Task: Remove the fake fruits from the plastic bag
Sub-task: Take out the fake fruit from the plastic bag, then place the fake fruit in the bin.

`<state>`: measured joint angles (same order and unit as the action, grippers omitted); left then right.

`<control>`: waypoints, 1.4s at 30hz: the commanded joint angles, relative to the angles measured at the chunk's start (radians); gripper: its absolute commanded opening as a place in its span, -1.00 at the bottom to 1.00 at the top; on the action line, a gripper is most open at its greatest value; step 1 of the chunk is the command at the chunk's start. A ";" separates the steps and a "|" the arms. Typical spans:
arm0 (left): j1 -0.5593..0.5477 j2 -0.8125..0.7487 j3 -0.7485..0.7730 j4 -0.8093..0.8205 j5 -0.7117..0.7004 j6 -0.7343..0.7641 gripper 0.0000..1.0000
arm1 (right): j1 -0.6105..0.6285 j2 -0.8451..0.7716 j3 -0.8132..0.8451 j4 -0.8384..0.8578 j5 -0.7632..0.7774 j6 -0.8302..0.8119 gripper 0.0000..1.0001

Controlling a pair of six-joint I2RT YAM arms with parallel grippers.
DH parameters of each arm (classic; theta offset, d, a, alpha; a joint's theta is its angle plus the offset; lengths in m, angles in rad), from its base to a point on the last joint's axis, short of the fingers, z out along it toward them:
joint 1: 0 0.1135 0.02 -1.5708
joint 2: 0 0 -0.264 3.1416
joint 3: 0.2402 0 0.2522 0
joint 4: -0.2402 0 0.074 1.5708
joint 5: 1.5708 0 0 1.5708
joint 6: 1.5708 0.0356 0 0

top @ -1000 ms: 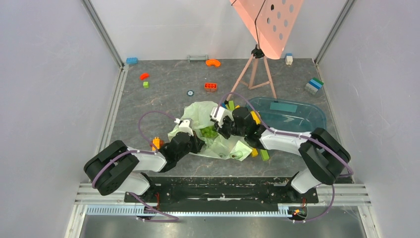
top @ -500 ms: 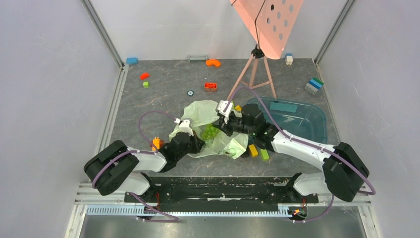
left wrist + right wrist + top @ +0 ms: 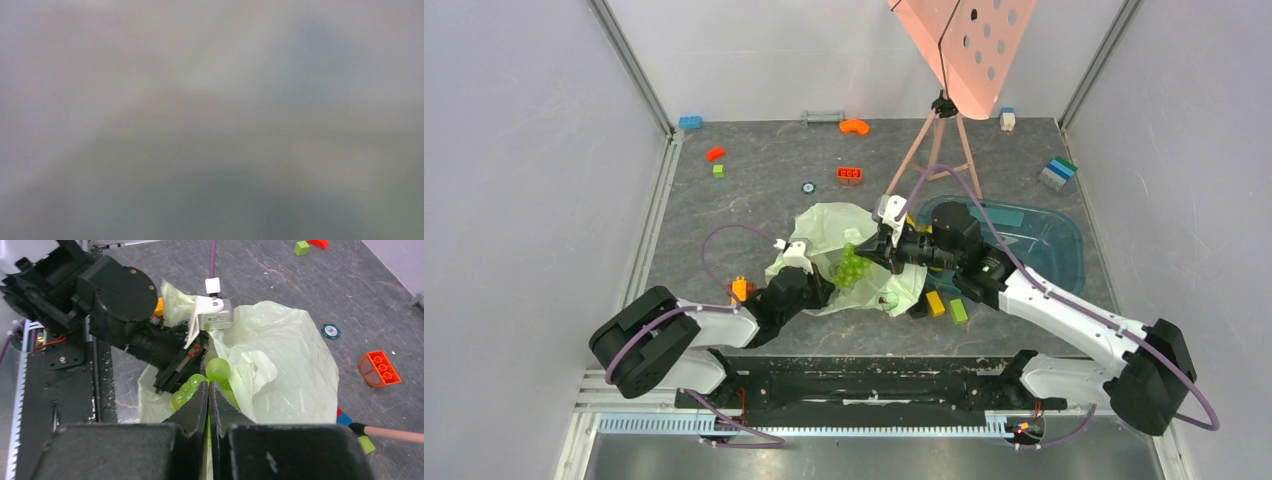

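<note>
Right fingers (image 3: 196, 407): were pressed together, pinching the green cluster (image 3: 218, 369) over the plastic bag (image 3: 285, 350).
Left gripper (image 3: 816, 286): tip lay buried in bag folds (wrist view all blur); grip could not be told.

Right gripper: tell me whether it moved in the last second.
Yes. Shut on the green grape cluster, the right gripper shifted slightly toward the tripod in the top view.
</note>
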<state>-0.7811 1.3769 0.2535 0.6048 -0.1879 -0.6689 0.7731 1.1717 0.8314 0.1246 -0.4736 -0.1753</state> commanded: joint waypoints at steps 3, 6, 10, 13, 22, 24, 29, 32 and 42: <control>-0.003 -0.044 0.015 -0.032 -0.054 -0.025 -0.96 | 0.009 -0.085 0.086 -0.108 -0.091 0.005 -1.00; -0.003 -0.057 0.020 -0.051 -0.047 -0.026 -0.96 | 0.011 -0.109 0.105 -0.123 -0.113 0.026 -1.00; -0.003 -0.073 0.032 -0.088 -0.050 -0.022 -0.96 | 0.013 -0.144 0.098 -0.029 -0.156 0.119 -1.00; -0.003 -0.081 0.042 -0.105 -0.046 -0.014 -0.96 | 0.014 -0.149 0.084 0.088 -0.151 0.239 -1.00; -0.003 -0.075 0.049 -0.138 -0.041 -0.008 -0.96 | 0.014 -0.135 0.209 0.160 0.006 0.342 -1.00; -0.003 -0.073 0.048 -0.137 -0.038 -0.009 -0.96 | 0.015 -0.132 0.238 0.172 0.040 0.367 -1.00; -0.003 -0.085 0.041 -0.150 -0.041 -0.011 -0.96 | 0.015 -0.144 0.299 0.127 0.167 0.361 -1.00; -0.003 -0.103 0.036 -0.164 -0.045 -0.006 -0.96 | 0.014 -0.171 0.335 0.013 0.348 0.299 -1.00; -0.003 -0.140 0.028 -0.197 -0.055 0.004 -0.96 | 0.012 -0.257 0.334 -0.284 0.896 0.159 -1.00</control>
<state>-0.7811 1.2598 0.2821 0.4114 -0.2092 -0.6724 0.7860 0.9478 1.1393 -0.0479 0.1616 0.0513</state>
